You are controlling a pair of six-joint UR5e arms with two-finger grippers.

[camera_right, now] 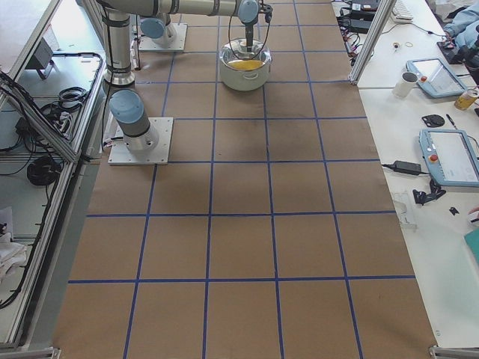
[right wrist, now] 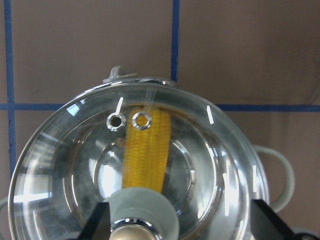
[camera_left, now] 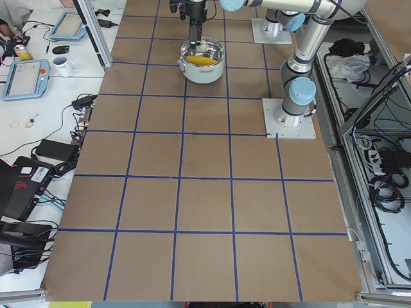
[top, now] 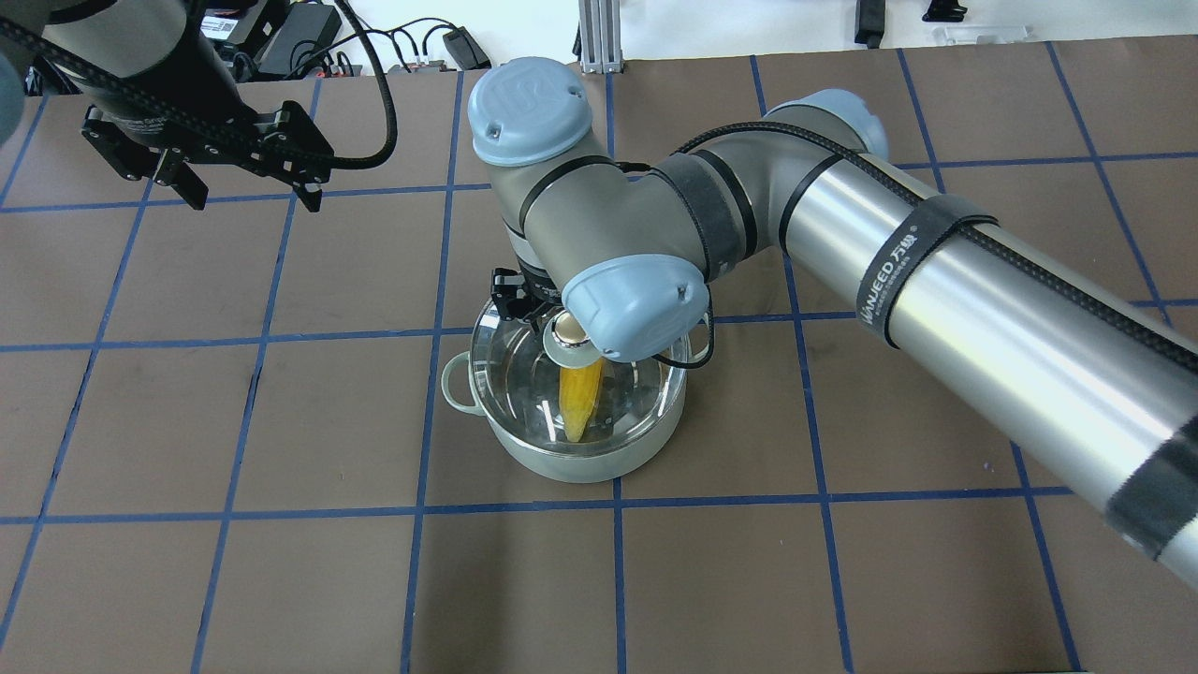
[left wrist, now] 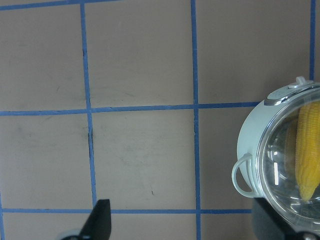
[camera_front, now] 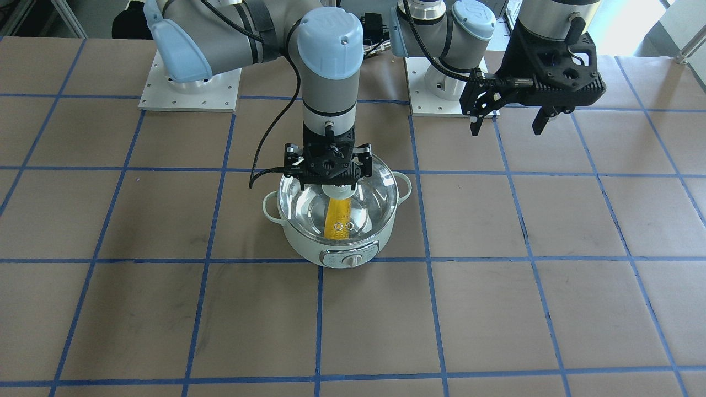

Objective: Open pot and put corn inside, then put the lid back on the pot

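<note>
Brown-papered table (camera_front: 496, 309) with a blue tape grid. The pot (camera_front: 309, 242) stands near centre, the corn (camera_front: 338, 218) inside under the seated lid (camera_front: 375, 193). Right gripper (camera_front: 327, 176) straddles the knob (top: 569, 335), fingers spread wide. Left gripper (camera_front: 506, 130) hangs well apart, fingers parted, empty.

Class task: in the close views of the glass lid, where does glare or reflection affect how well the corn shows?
Right wrist view: white glare streaks ring the lid, but the corn reads sharply through it. Left wrist view: one short streak on the lid; the frame edge cuts off the corn. Front-facing view: reflections pale the lid, yet the corn shows through.
</note>
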